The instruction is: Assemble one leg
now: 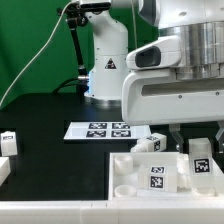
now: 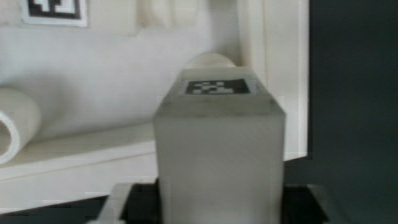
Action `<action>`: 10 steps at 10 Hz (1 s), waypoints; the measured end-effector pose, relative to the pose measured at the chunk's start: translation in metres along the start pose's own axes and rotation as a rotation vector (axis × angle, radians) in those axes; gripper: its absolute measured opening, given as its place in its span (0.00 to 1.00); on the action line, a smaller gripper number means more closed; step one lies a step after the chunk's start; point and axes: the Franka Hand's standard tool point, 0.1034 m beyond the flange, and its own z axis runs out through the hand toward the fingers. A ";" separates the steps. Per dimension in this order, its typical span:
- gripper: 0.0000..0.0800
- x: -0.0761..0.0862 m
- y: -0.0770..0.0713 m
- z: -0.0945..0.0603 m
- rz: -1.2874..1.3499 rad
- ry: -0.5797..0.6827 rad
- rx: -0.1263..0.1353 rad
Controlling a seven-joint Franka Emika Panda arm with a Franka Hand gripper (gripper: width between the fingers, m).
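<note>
My gripper (image 1: 199,150) is shut on a leg (image 1: 200,165), a chunky white post with a tag on its face, and holds it upright over the right part of the large white rimmed panel (image 1: 125,183). In the wrist view the leg (image 2: 222,140) fills the middle between my dark fingers (image 2: 139,205), with its tagged tip (image 2: 217,86) pointing at the panel (image 2: 107,110). I cannot tell whether the tip touches the panel. A second leg (image 1: 157,173) lies on the panel beside the held one, and a third (image 1: 150,146) sits at the panel's far edge.
The marker board (image 1: 105,130) lies behind the panel. Two more white parts (image 1: 9,142) (image 1: 3,170) sit at the exterior view's left. The robot base (image 1: 105,70) stands at the back. A round white peg shape (image 2: 15,120) shows on the panel.
</note>
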 end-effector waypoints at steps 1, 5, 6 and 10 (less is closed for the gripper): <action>0.35 0.000 0.000 0.000 0.055 -0.001 0.001; 0.35 -0.005 0.001 0.000 0.585 0.013 -0.009; 0.35 -0.007 -0.001 0.000 0.710 0.013 -0.011; 0.35 -0.010 -0.004 0.000 1.197 -0.001 -0.002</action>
